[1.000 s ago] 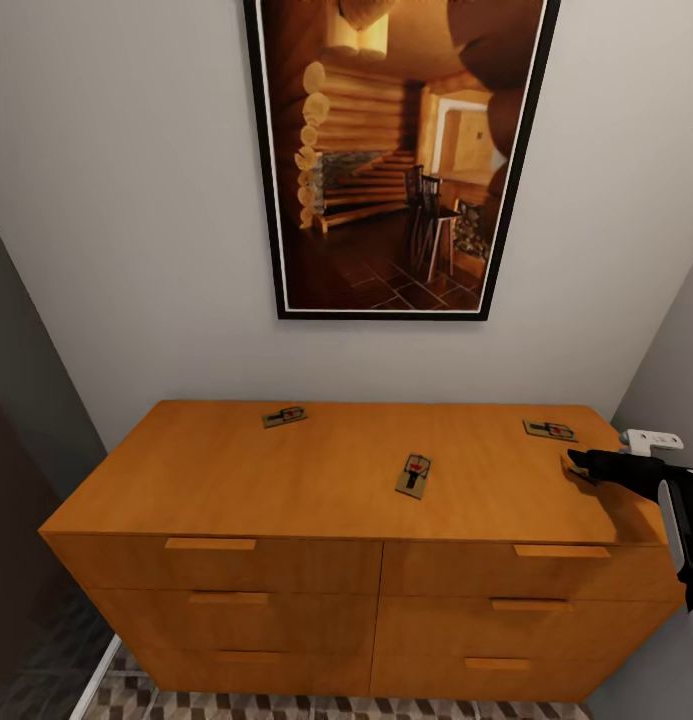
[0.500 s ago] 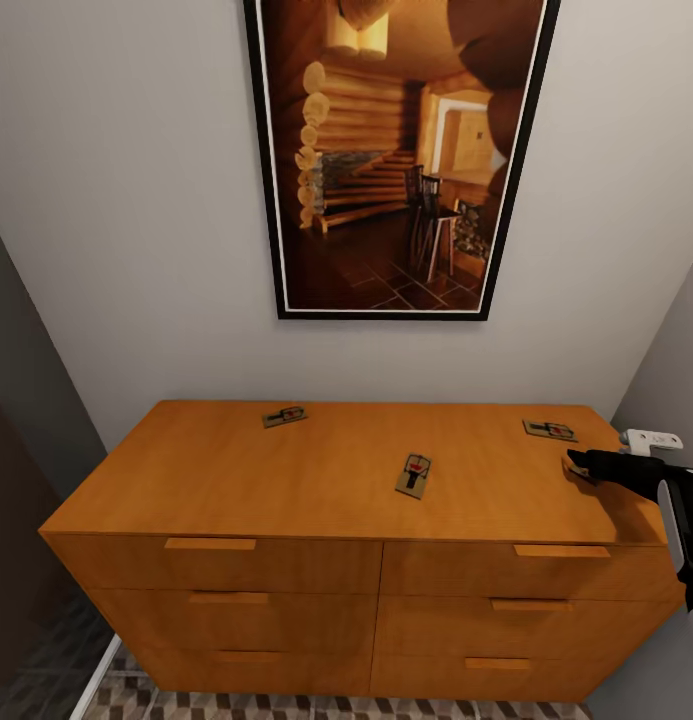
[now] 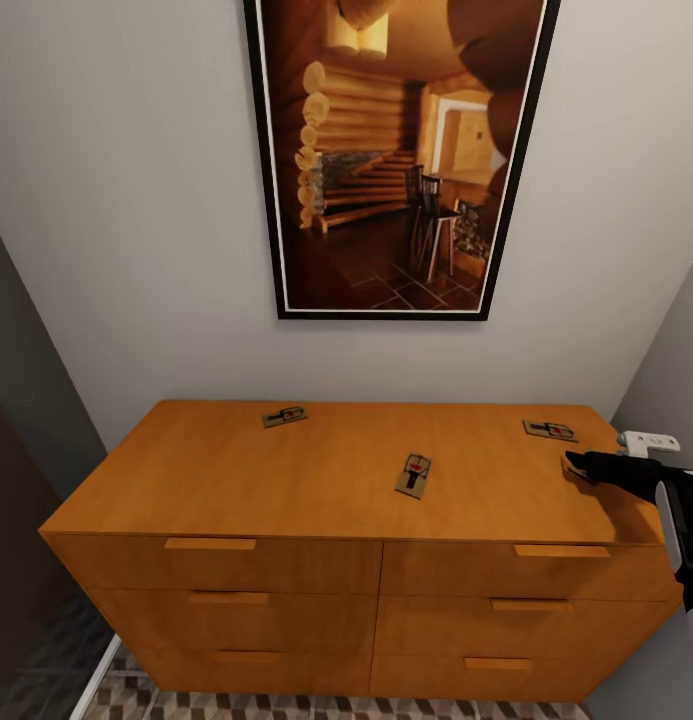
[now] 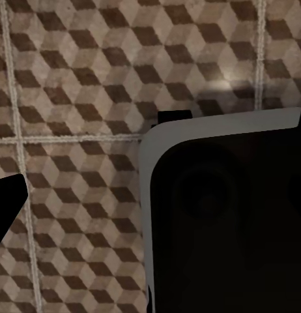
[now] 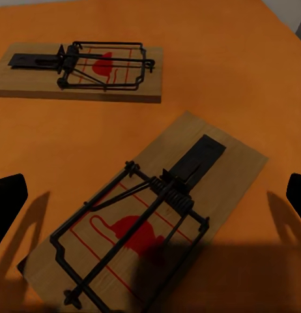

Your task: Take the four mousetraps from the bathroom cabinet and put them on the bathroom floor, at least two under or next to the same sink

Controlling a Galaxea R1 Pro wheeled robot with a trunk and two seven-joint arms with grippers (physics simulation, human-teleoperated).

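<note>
Mousetrap bears a red mark, no legible writing.

Four mousetraps are laid on the cabinet: one at the back left, one near the middle, one at the back right, one just before it.
</note>
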